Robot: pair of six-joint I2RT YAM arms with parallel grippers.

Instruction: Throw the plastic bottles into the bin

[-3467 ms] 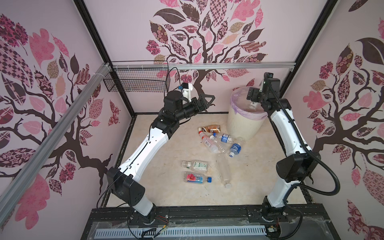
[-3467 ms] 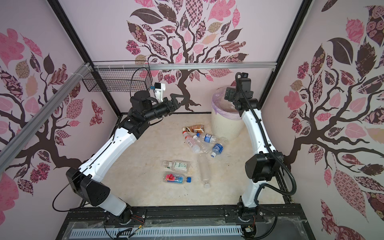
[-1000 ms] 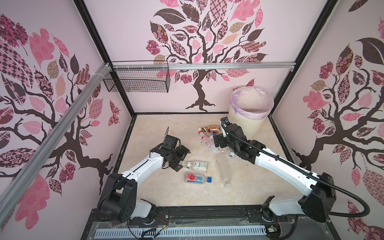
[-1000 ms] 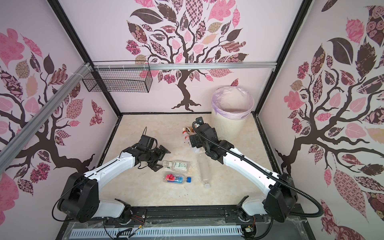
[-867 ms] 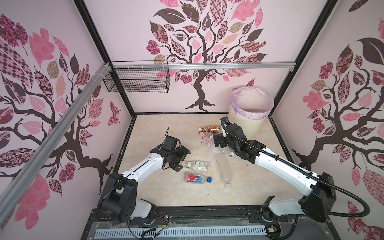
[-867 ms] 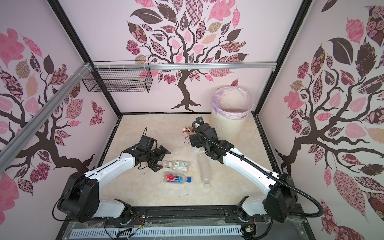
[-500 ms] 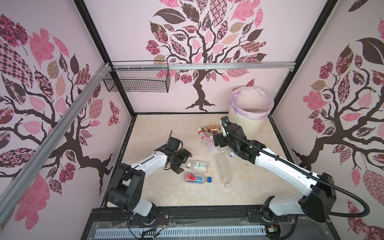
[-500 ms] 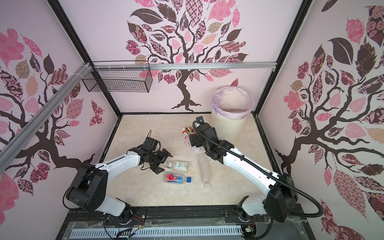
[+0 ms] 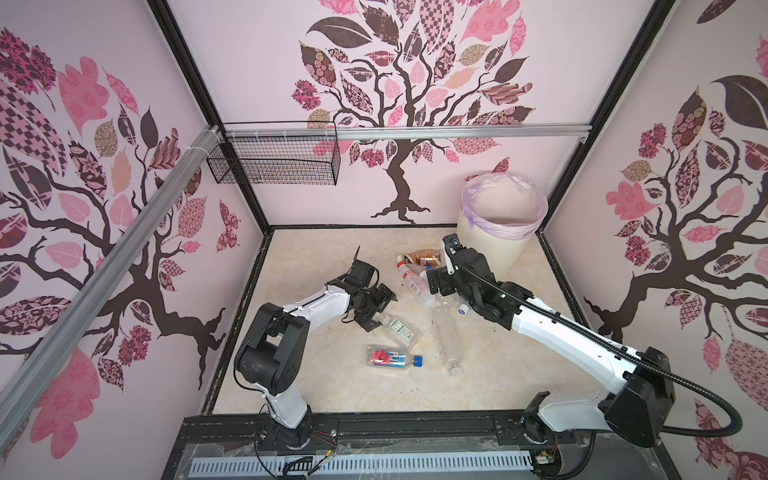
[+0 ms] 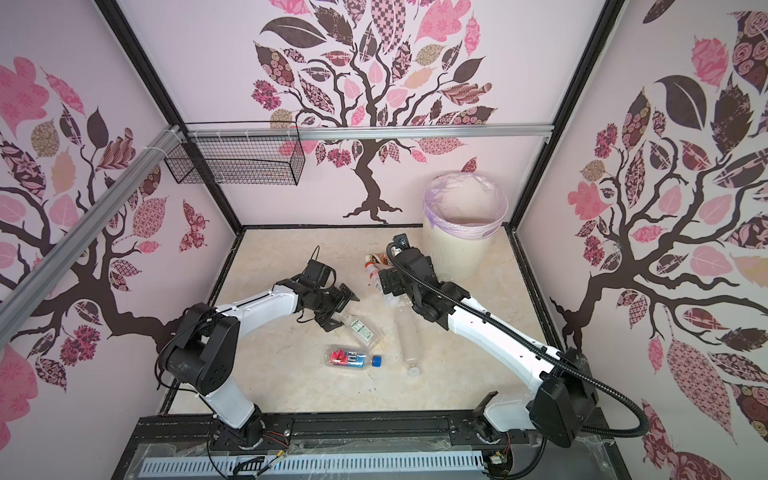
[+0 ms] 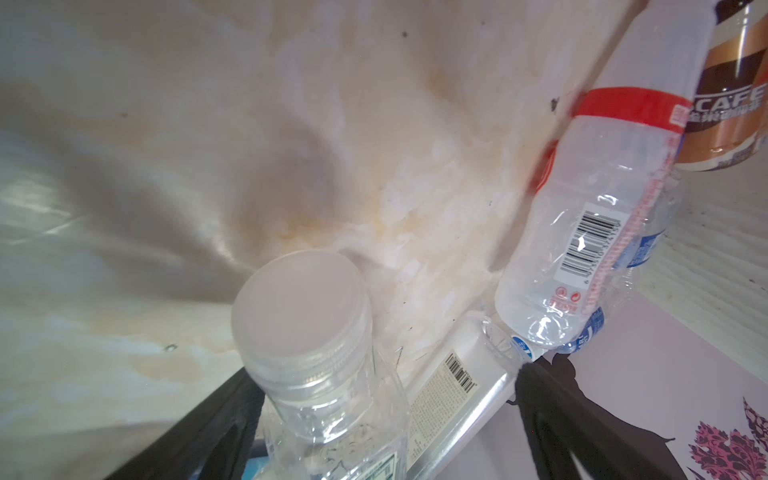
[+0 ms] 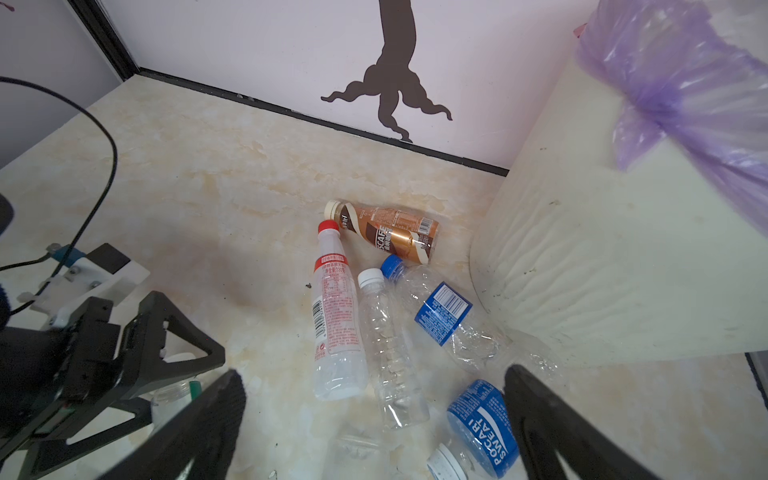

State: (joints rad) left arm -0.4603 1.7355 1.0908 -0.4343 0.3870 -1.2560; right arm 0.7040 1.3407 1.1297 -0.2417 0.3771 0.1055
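Now the left gripper (image 9: 378, 309), jaws spread wide, has moved in to straddle the frosted cap of a clear squarish plastic bottle (image 11: 316, 332), which has swung diagonal on the marbled beige floor (image 9: 324, 257). The right gripper (image 12: 374, 376) still hangs open over a crinkled blue-labelled bottle (image 12: 484, 424) reading POCARI SWEAT and a brown-gold bottle (image 12: 395, 235) reading "SCAFE", both beside the ribbed cream plastic bin (image 9: 490, 249). A blue-capped bottle (image 10: 349, 358) marked FIJI lies apart.

Eight plastic bottles (image 9: 442, 340) lie on the bench (image 9: 332, 257):
- one brown coffee bottle (image 12: 390, 232)
- one red-capped bottle (image 12: 336, 324)
- two blue-labelled bottles (image 12: 442, 311)
- one Fiji bottle (image 9: 390, 358)
- one green-labelled bottle (image 9: 400, 331)
- two other clear bottles (image 12: 390, 345)

There is one bin (image 9: 494, 245) and one wire basket (image 9: 274, 162). There is one left gripper (image 9: 381, 311) and one right gripper (image 12: 372, 376).
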